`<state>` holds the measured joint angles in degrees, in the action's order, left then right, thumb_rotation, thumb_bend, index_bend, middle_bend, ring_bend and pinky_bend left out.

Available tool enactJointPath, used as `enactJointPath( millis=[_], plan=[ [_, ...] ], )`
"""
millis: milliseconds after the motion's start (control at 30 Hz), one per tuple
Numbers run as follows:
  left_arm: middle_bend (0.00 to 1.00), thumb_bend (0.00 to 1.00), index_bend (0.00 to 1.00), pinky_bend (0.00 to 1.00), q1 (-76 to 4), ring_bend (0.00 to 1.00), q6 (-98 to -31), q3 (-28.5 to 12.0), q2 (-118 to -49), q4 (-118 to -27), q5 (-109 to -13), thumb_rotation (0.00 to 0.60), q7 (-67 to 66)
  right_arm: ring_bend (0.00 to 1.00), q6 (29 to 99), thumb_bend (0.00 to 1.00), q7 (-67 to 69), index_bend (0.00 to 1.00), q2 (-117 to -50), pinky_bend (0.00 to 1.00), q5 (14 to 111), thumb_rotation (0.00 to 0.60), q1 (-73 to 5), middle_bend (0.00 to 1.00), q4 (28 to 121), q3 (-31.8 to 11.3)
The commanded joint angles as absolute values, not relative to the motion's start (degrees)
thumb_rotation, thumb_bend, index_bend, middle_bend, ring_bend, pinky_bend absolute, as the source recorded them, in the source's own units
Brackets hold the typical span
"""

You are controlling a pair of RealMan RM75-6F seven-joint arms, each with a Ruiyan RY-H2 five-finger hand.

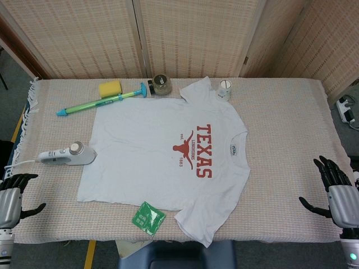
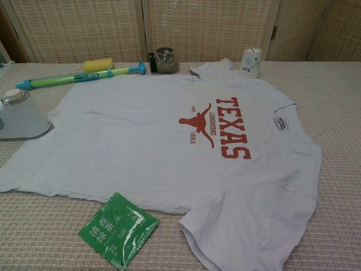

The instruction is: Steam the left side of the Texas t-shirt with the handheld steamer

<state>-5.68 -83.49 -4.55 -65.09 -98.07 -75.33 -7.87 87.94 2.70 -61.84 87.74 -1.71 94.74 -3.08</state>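
Spreading across most of the surface (image 1: pixel 291 112), the Texas t-shirt (image 1: pixel 146 151) lies flat with its collar toward the robot's right and its hem toward the left. The handheld steamer (image 1: pixel 67 155) rests on the woven cloth just beside that hem, its cord trailing off the left edge. The left hand (image 1: pixel 12 193) hovers near the front-left corner, fingers apart and holding nothing, a little nearer the robot than the steamer and apart from it. The right hand (image 1: pixel 336 188) hangs at the far right edge, fingers spread and empty, well apart from the shirt.

The step in hand looks like the first reach for the steamer. Doing it well probably means bringing the left hand forward over the handle, wrapping it along the body's length rather than its bulbous head, and lifting cleanly so the cord does not drag the hem. A green packet (image 1: pixel 148 217) touches the shirt's near edge.
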Motion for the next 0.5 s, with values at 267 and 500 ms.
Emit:
enactJointPath(
  millis=[267,500],
  plan=[
    [0.29,0.16,0.30,0.20,-6.3,0.19,-82.4,-5.2,-65.1,-97.3,-75.2,0.600,-6.9,0.00,89.2,0.15,2.8,0.00,-61.7,0.15,88.7,0.496,-1.3,0.01,94.7,-3.1],
    [0.29,0.16,0.29,0.20,-12.4,0.19,-76.1,-9.8,-66.8,-94.1,-73.8,0.600,-3.3,0.00,89.7,0.16,1.9,0.00,-60.7,0.15,89.1,0.497,-1.8,0.00,95.7,-4.0]
  ],
)
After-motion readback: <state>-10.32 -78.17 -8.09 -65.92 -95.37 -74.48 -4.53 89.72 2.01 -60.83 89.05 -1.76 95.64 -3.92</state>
